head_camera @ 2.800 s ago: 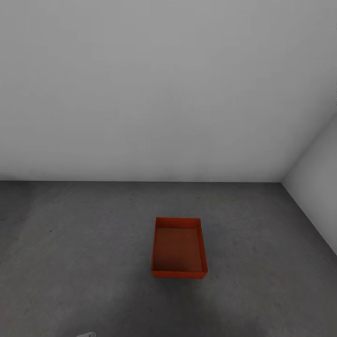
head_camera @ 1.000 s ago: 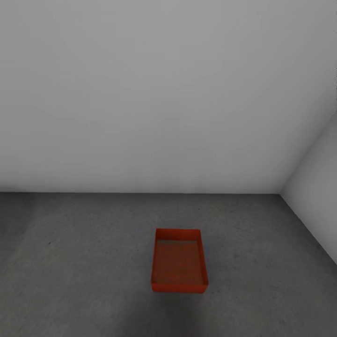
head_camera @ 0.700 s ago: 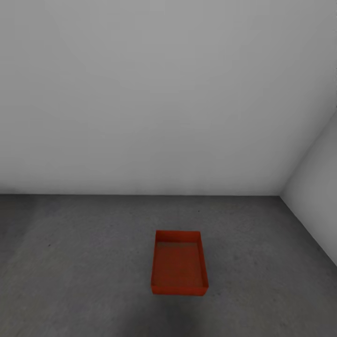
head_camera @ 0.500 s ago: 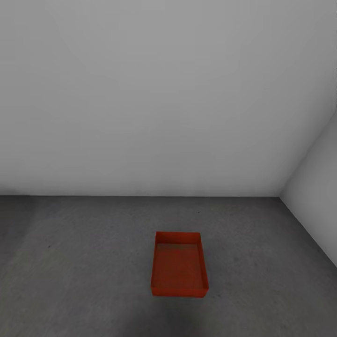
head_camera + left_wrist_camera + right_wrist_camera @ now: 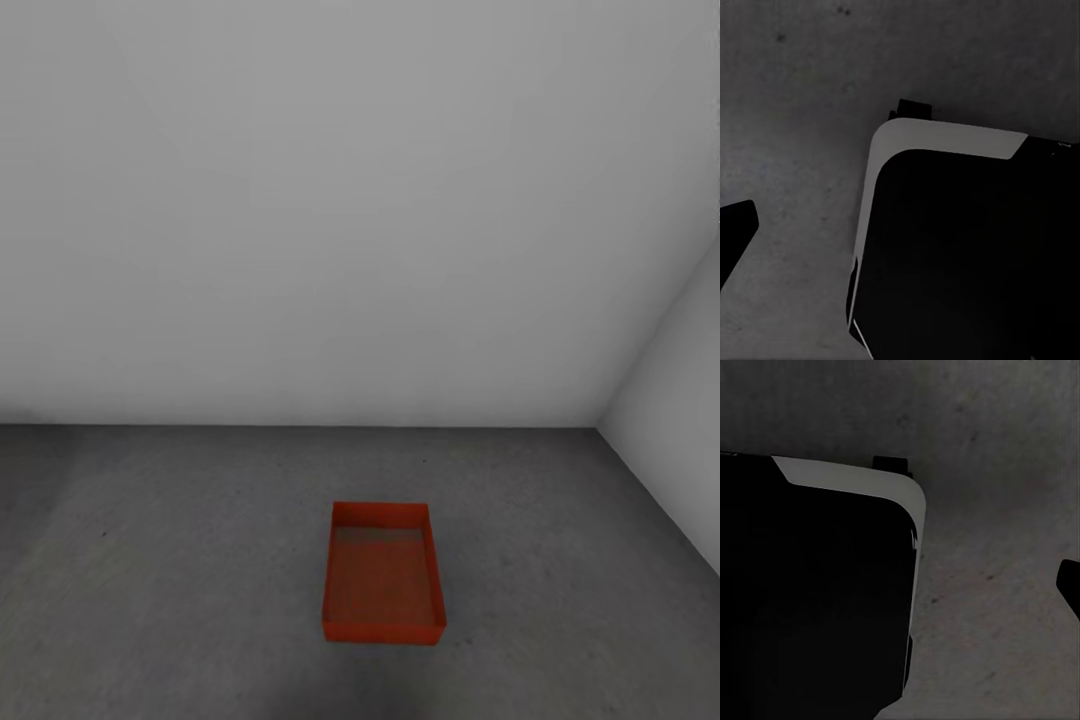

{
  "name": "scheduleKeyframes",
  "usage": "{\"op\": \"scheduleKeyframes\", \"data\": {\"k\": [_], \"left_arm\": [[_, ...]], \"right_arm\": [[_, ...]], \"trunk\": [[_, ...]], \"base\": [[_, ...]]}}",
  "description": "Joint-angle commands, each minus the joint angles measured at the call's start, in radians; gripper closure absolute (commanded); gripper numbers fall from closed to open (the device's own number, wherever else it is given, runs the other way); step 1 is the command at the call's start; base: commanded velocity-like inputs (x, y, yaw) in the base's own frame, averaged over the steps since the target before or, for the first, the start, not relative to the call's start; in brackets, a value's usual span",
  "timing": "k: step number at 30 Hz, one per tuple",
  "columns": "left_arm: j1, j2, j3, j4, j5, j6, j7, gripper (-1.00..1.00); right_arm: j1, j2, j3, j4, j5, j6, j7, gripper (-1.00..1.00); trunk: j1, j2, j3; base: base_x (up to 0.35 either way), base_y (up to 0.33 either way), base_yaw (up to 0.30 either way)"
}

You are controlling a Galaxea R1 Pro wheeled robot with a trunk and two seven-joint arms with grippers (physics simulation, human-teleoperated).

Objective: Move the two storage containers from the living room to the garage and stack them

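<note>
Sitting lower in the head view than before, the storage container (image 5: 383, 573) rests on the floor (image 5: 180, 560); jaws' state unclear.

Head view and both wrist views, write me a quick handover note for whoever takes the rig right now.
Grippers: both wrist views look down at the floor past the robot's dark base; one dark finger shows at the edge of the left wrist view and one in the right. Whether either gripper is open cannot be told. Neither wrist view shows a bin between the fingers.
Things: one orange-red bin sits upright on the grey concrete ahead, near the corner of the pale walls. Nothing is stacked on it.
Done: one bin is down in the garage.
Left: bring the second bin and stack it on this one.
</note>
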Motion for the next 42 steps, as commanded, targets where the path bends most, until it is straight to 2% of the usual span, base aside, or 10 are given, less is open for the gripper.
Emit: {"op": "scheduleKeyframes", "data": {"k": [1,35,42], "left_arm": [[-0.001,0.0,-0.009,0.001,0.009,-0.003,-0.001,-1.0],[-0.001,0.0,-0.008,0.002,0.009,-0.003,-0.001,-1.0],[-0.001,0.0,-0.009,0.002,0.009,-0.003,-0.001,-1.0]], "right_arm": [[-0.001,0.0,0.008,0.003,-0.007,-0.006,-0.001,-1.0],[-0.001,0.001,0.007,0.004,-0.011,-0.006,-0.013,-1.0],[0.016,0.002,0.008,0.003,-0.011,-0.012,-0.017,-1.0]], "trunk": [[0.0,-0.001,0.001],[0.0,-0.001,0.056],[0.0,-0.001,0.067]], "base": [[0.0,0.0,0.0],[0.0,0.0,0.0],[0.0,0.0,0.0]]}}
